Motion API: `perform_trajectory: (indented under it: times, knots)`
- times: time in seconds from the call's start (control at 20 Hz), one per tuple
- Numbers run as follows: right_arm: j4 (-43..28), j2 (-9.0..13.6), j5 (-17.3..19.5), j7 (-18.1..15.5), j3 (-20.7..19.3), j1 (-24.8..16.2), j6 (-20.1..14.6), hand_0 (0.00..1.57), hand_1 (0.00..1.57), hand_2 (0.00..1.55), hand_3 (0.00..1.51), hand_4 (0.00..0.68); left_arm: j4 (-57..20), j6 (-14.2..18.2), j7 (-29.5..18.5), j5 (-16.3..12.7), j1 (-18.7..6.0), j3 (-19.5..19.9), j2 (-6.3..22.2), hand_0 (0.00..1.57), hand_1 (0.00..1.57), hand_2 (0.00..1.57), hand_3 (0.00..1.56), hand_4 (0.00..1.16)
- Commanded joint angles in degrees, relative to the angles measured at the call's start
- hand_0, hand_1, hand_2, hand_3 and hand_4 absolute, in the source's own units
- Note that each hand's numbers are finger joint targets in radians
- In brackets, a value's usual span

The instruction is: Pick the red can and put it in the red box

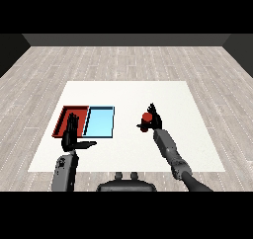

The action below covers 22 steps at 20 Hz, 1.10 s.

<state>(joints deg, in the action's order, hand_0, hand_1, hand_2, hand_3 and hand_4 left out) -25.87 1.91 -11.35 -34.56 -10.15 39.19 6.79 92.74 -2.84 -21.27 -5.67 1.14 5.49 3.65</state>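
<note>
The red can (146,117) stands upright on the white table (128,97), right of the two trays. My right hand (155,118) is against the can's right side, its fingers and thumb curled round it. The red tray (69,115) lies at the left of the table with the light blue tray (100,122) touching its right side. My left hand (71,134) is raised over the near part of the red tray, fingers straight and thumb stretched out to the right, holding nothing.
Both trays hold nothing. The table's near edge (123,171) runs beneath my forearms. Grey wood floor surrounds the table.
</note>
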Motion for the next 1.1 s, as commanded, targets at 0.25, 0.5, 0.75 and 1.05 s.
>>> perform_trajectory:
  times: [0.25,0.5,0.75,1.05]
  knots:
    - [4.19,-0.62,0.99,-0.83,-0.84,2.18,-5.86,1.47,1.47,1.47,1.43,0.579,-0.74,-1.72,-2.31,-1.06,1.49,1.0,0.53,0.0,0.0,0.0,0.0,0.0]
    - [0.44,-0.52,2.96,1.3,1.24,1.15,-9.1,1.5,1.5,1.46,1.44,0.667,1.89,0.03,-0.64,0.82,2.0,-0.64,-0.47,0.0,0.0,0.0,0.0,0.0]
    - [-1.93,-0.75,3.78,4.36,2.14,3.26,-10.97,1.47,1.47,1.45,1.43,0.646,4.45,0.39,0.96,1.72,3.04,-1.62,-0.26,0.0,0.0,0.0,0.0,0.0]
    - [-6.88,-0.62,5.05,-0.4,3.67,-2.24,-10.2,1.46,1.46,1.45,1.41,0.661,-5.03,0.4,-1.5,1.9,-3.75,-1.22,-0.94,0.0,0.0,0.0,0.0,0.0]
